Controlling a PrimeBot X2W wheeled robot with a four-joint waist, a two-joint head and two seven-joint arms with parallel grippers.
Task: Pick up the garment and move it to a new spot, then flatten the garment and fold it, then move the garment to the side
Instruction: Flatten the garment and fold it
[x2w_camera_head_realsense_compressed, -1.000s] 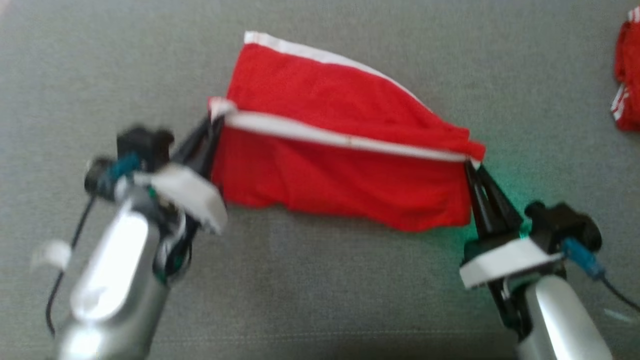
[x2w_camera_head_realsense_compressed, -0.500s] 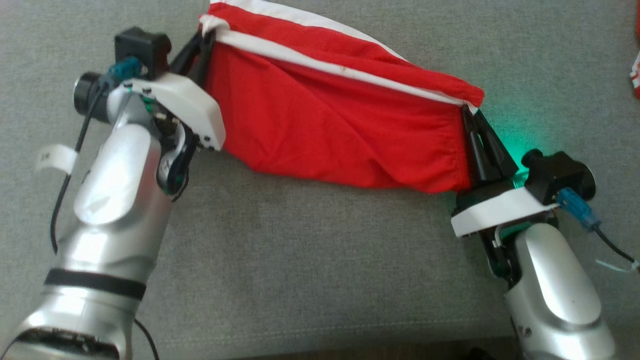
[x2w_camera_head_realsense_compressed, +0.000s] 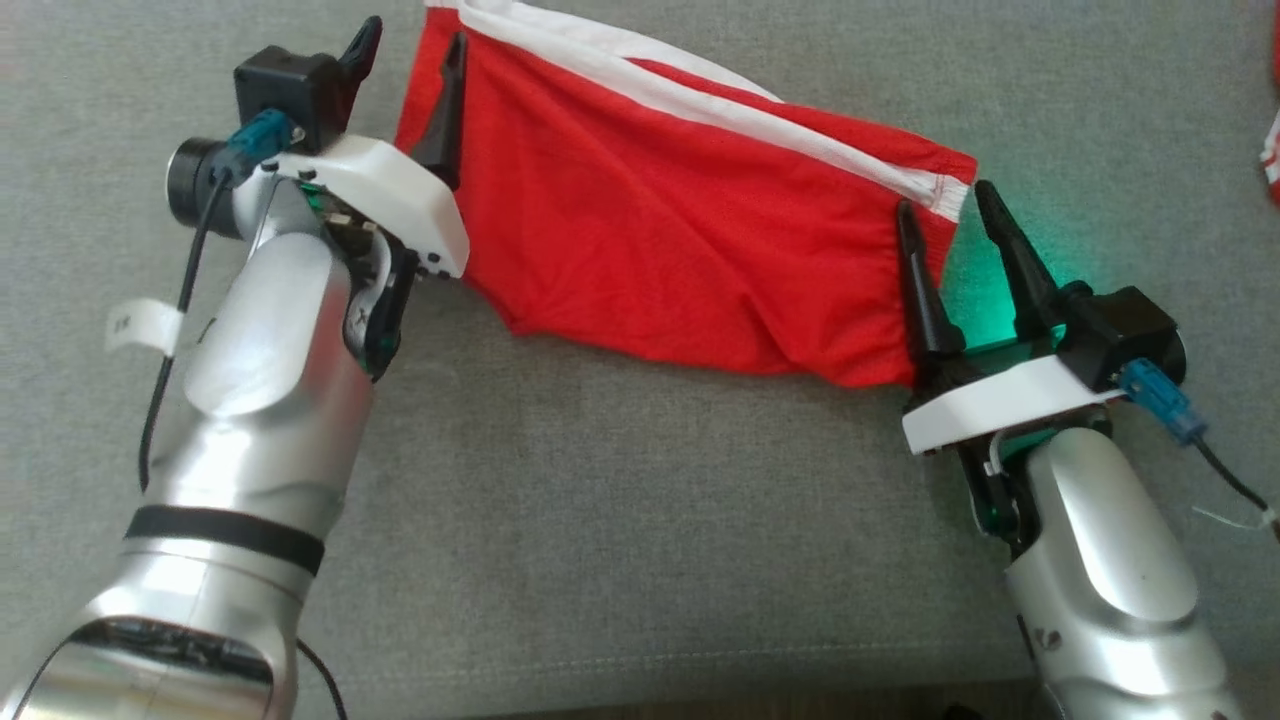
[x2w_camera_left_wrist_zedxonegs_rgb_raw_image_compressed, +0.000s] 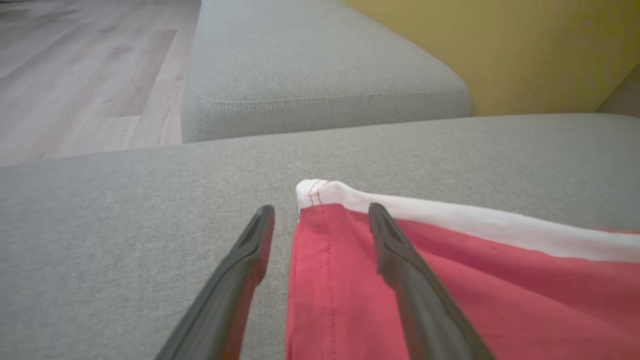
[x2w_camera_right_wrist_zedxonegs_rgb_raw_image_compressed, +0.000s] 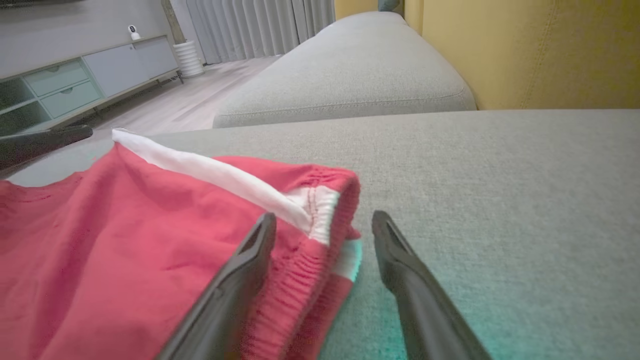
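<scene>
The garment, bright red with a white stripe along its far edge, lies folded on the grey sofa cushion. My left gripper is open at its left corner, one finger over the red cloth and the other off its edge. In the left wrist view the left gripper straddles the garment at its white-trimmed corner. My right gripper is open at the right corner. In the right wrist view the right gripper frames the gathered hem of the garment, holding nothing.
Another red and white piece of cloth lies at the right edge of the head view. A second grey cushion lies beyond, with a yellow backrest beside it. Wooden floor and a low cabinet lie past the sofa.
Both grippers have opened and let go of the garment's corners. The garment has dropped flat onto the cushion. The head camera had shifted before that.
</scene>
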